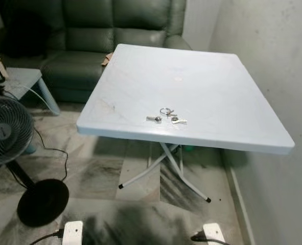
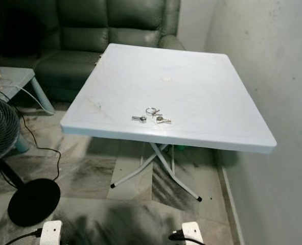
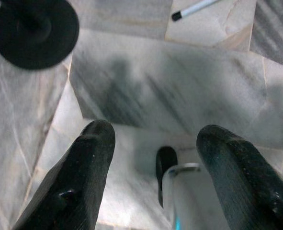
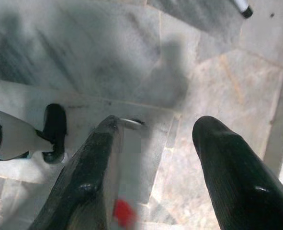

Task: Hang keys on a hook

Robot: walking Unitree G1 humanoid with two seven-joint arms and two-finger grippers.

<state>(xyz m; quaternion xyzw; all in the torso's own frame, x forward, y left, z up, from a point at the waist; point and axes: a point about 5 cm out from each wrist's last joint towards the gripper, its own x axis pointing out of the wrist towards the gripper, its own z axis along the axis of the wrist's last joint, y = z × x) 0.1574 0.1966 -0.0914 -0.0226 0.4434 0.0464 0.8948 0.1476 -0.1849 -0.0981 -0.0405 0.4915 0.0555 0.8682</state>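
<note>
A small bunch of silver keys [image 1: 165, 117] on a ring lies near the front edge of a white folding table [image 1: 217, 87]; in the right eye view the keys [image 2: 151, 116] sit in the same spot. My left gripper [image 3: 155, 158] hangs low over the marble floor, open, nothing between its black fingers [image 3: 79, 182]. My right gripper [image 4: 158, 158] also hangs over the floor, open and empty. Both arms are well below and in front of the table.
A standing fan [image 1: 5, 132] with a round black base [image 1: 42, 201] and trailing cable is at the left. A dark green sofa [image 1: 89, 35] is behind the table, a small blue side table [image 1: 23, 81] at far left. A white wall [image 1: 273, 61] runs along the right.
</note>
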